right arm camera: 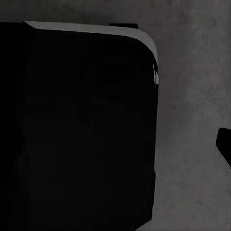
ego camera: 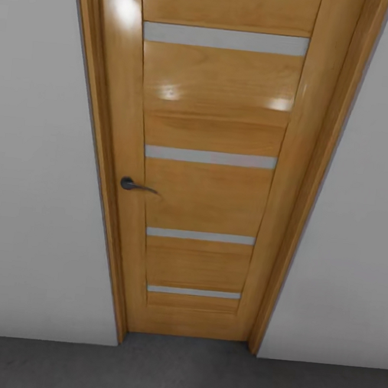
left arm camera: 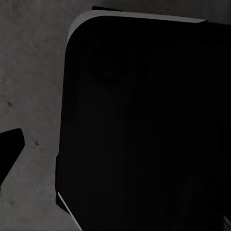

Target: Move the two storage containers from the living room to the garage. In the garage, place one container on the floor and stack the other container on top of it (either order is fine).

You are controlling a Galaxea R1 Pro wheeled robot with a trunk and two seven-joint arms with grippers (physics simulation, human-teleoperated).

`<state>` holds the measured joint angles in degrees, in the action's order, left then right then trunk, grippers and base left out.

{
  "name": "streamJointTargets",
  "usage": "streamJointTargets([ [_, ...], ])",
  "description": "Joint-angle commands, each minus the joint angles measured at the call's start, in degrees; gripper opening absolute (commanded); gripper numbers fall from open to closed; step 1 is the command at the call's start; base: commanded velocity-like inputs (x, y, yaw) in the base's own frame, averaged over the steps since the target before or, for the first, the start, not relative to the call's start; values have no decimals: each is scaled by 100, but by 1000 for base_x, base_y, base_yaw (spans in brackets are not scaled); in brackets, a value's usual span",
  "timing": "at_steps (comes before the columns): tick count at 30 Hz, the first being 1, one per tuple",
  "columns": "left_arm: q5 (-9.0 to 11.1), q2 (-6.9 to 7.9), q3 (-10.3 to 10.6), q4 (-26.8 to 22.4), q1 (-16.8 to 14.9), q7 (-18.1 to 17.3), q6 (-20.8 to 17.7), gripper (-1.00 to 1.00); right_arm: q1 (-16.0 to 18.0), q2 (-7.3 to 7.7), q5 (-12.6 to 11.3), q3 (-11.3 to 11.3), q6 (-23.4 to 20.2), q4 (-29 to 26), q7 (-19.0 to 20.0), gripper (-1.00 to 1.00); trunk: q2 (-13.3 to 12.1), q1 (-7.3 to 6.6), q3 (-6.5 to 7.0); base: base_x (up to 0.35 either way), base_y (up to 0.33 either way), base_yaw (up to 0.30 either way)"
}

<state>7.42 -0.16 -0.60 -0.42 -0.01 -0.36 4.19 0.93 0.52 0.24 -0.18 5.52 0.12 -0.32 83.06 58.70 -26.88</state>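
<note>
Garage floor [ego camera: 176, 379], mottled grey concrete.

A black rounded body [left arm camera: 144, 125] over mottled grey floor [left arm camera: 29, 72].

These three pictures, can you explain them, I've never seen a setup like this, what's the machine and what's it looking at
It is a simulated wheeled robot with two arms. The big picture comes from its head camera: a closed wooden door with a dark lever handle, pale grey walls and grey concrete floor. The other two come from cameras near each arm's fingers, pointing down at that same mottled floor past a large black rounded shape, probably part of the robot itself. No container appears, and nothing looks held.
</note>
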Motion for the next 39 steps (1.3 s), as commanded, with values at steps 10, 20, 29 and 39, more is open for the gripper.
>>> streamJointTargets([
  [10,50,-1,-2,-2,-1,-1,12,100,3,0,4,-4,20,5,-5,100,2,2,-5,239,-4,0],
  [20,50,-1,-2,-2,0,1,12,100,2,0,2,-7,32,5,-4,100,2,2,-5,90,-24,0],
  [29,50,-9,-2,-2,-1,6,12,100,3,0,16,0,84,5,-11,100,2,2,-5,3,-1,0],
  [39,50,-15,-8,-2,-1,35,12,100,3,2,19,0,84,5,-12,100,2,2,-5,3,-2,0],
])
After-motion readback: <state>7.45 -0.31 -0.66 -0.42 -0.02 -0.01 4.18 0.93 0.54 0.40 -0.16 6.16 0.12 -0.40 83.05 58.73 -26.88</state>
